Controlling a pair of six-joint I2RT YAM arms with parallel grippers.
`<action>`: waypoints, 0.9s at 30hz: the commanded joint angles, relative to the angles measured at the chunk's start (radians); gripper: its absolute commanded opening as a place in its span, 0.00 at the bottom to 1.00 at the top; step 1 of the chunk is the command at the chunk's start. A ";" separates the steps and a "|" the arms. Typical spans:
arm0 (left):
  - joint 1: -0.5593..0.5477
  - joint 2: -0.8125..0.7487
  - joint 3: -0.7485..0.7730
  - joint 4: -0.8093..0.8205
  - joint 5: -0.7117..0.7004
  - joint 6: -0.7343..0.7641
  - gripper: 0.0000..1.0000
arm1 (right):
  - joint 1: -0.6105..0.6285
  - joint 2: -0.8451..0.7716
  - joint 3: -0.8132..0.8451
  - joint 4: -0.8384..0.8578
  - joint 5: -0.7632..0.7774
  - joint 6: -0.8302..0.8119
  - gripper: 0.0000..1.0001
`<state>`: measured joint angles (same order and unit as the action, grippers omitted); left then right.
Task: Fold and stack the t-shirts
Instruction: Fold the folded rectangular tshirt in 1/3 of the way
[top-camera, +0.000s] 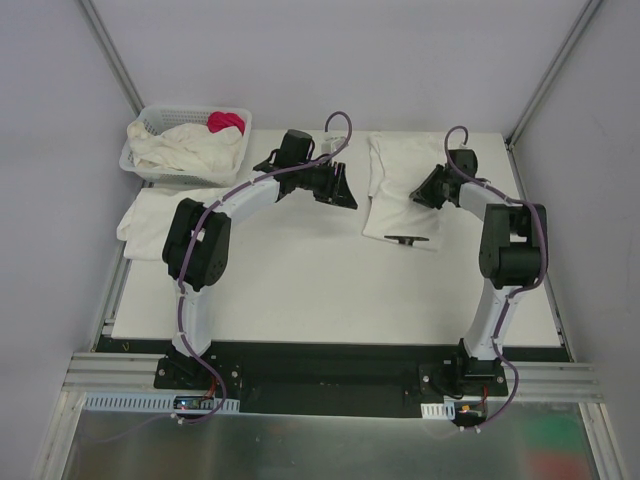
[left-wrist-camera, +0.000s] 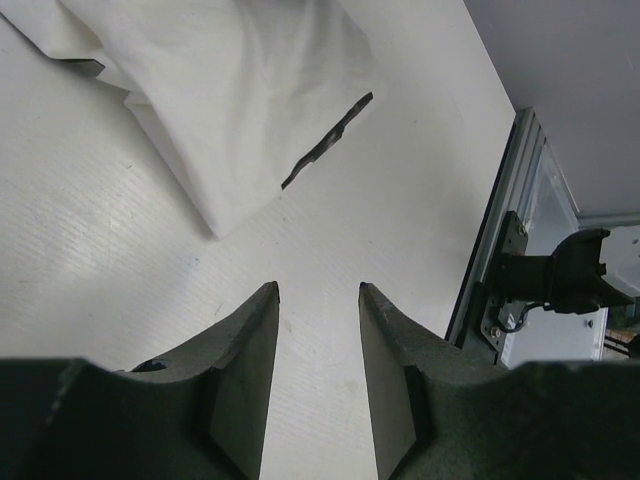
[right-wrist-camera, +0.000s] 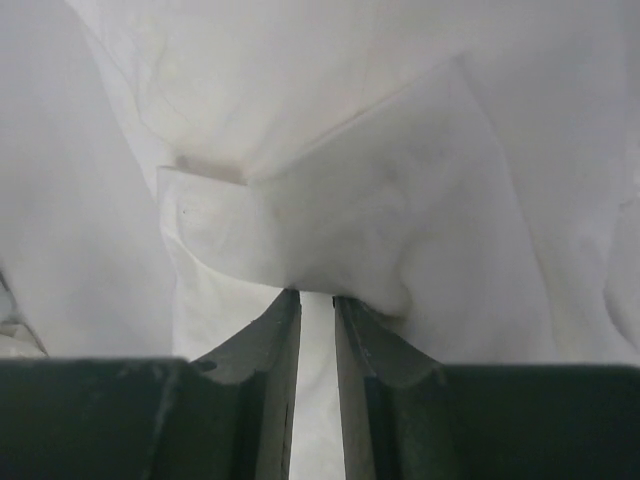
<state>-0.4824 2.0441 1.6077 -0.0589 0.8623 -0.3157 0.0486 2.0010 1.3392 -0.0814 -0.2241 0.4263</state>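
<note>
At far right, right gripper (right-wrist-camera: 316, 296): jaws standing nearly together, tips pressing into a doubled edge of the folded shirt (top-camera: 385, 175). Creases are running toward the tips, yet whether cloth is actually being nipped cannot be told. Folded shirt is lying as a long packet on the far right of the table (top-camera: 300, 290).

Left gripper (left-wrist-camera: 318, 287): jaws standing partly apart, holding nothing, hovering over bare table just left of the packet.

Step, as judged: finishing the fold on this shirt. Doing it well is probably meaning catching every layer at the edge, lifting low, and carrying the edge straight across so the corners are meeting. The left gripper should be pinning the opposite side against dragging.

Far left: flat shirt (top-camera: 150, 215) is lying on the table, just near of the basket (top-camera: 165, 174). Heaped shirts (top-camera: 190, 148) are filling the basket beside a pink cloth (top-camera: 226, 122).
</note>
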 joint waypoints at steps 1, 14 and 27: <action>0.013 -0.019 0.032 -0.013 0.034 0.046 0.37 | -0.036 -0.016 0.057 0.038 -0.023 0.012 0.23; 0.013 0.051 0.077 -0.013 0.053 0.036 0.37 | -0.070 0.064 0.107 0.028 -0.027 0.026 0.26; 0.015 0.060 0.081 -0.067 0.093 0.099 0.55 | -0.136 -0.401 -0.034 -0.100 -0.011 -0.092 0.41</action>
<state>-0.4820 2.1208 1.6627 -0.1169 0.8906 -0.2665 -0.0769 1.7844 1.3392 -0.1345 -0.2440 0.3950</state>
